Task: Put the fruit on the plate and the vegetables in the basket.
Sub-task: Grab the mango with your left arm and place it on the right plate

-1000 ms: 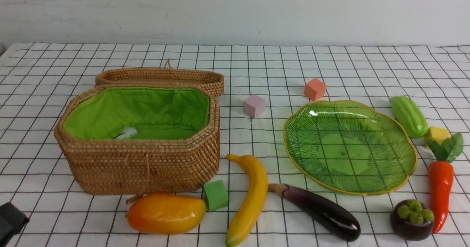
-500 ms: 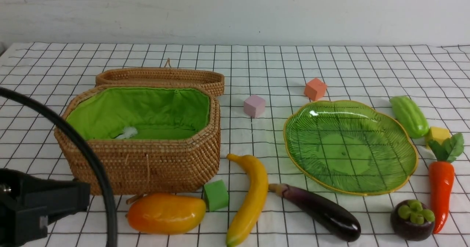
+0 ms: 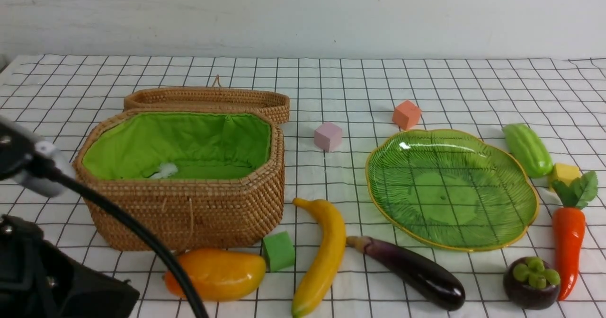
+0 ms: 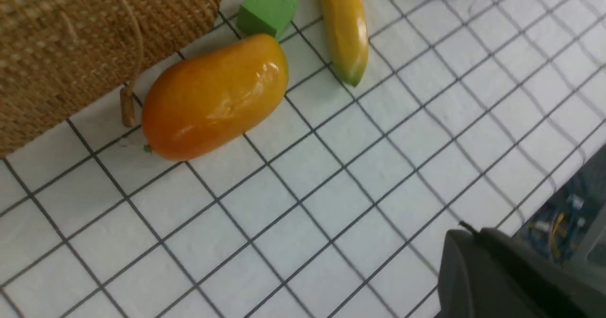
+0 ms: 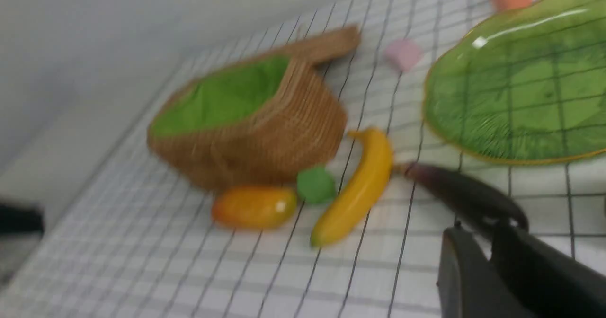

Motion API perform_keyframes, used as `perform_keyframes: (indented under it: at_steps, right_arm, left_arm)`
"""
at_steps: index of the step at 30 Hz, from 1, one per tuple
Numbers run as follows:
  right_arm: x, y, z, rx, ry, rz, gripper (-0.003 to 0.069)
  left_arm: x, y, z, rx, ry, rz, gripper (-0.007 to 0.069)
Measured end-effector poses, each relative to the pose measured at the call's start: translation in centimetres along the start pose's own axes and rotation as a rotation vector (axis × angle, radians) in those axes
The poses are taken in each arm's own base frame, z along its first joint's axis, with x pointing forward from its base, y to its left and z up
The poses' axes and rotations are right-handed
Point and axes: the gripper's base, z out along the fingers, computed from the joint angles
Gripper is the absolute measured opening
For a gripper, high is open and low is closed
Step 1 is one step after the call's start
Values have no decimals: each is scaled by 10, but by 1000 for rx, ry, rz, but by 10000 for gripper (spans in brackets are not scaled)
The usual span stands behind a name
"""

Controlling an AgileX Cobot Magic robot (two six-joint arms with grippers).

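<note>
On the checked cloth the mango (image 3: 215,273), banana (image 3: 322,256) and eggplant (image 3: 412,270) lie in a front row. Further right are the mangosteen (image 3: 530,282) and carrot (image 3: 568,247), with the gourd (image 3: 526,148) behind them. The open basket (image 3: 184,204) stands on the left and the green plate (image 3: 450,190) on the right; both hold none of these. My left gripper (image 4: 471,233) is shut and empty, above bare cloth near the mango (image 4: 215,95). My right gripper (image 5: 478,230) shows a narrow gap with nothing in it, high above the table.
Foam cubes lie about: pink (image 3: 327,136), orange (image 3: 406,114), green (image 3: 278,251) between mango and banana, yellow (image 3: 562,172) by the carrot leaves. The basket lid (image 3: 208,98) lies folded back. My left arm (image 3: 57,280) and its cable fill the lower left corner.
My left arm has come up into the front view's lower left corner, and its cable now crosses the basket's near corner and the mango's end. No fruit or vegetable has moved.
</note>
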Motion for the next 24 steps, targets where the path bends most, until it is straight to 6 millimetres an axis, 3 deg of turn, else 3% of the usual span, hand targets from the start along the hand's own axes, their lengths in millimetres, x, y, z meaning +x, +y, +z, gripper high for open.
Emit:
perform_keyframes:
  at_steps: [6,11,19,23,24]
  right_arm:
    - [-44,38,-31,-149,280,-255,107]
    - [-76,57,-54,-214,204,-370,109]
    - [-82,57,-62,-191,162,-466,120]
    - [-82,57,-61,-182,162,-474,124]
    - [-82,57,-61,-182,162,-474,127]
  left_arm:
    - [-14,-7,41,-15,201,234,-13]
    - [-28,-3,78,-29,287,343,-13]
    - [-45,5,126,-14,334,489,6]
    - [-54,12,146,-53,327,531,123]
    - [-55,15,152,-70,333,553,183]
